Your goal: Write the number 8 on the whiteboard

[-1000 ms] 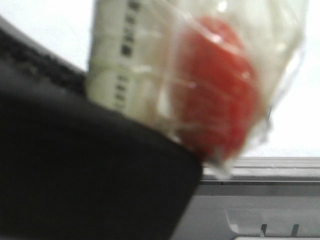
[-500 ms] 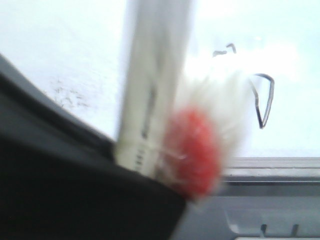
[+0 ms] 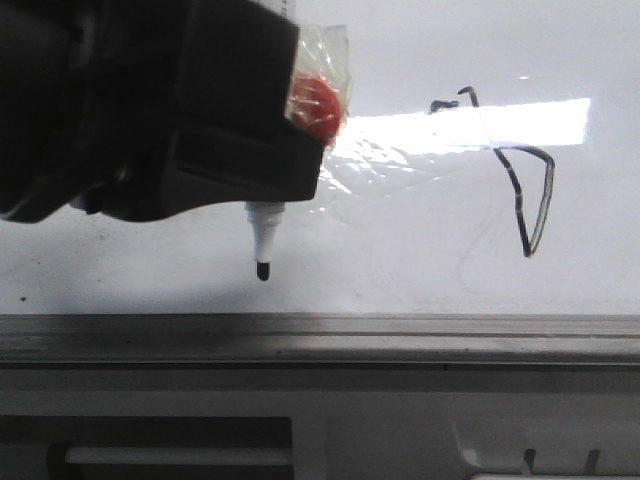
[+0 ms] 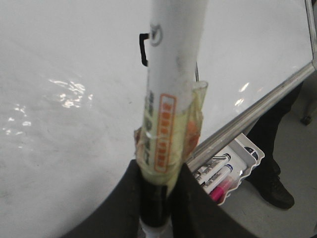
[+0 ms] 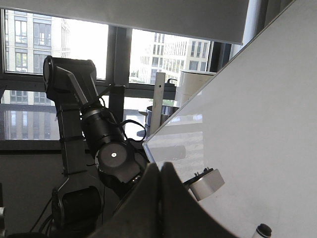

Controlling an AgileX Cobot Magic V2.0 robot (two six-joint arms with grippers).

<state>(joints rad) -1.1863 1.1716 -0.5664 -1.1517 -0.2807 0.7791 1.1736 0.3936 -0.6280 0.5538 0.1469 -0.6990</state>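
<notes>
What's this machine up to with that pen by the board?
The left gripper is shut on a white marker wrapped in clear tape, its black tip pointing down near the whiteboard, just above the grey edge rail. To the right of the tip, a thin, lopsided black figure, the number 8, is on the board, partly faded. The right gripper is shut, holds nothing and stays aside.

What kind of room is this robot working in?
Probably an office or lab in a city building. There is a large glossy white whiteboard with a tray of marker pens beneath its edge, and big windows looking out on tall buildings.
</notes>
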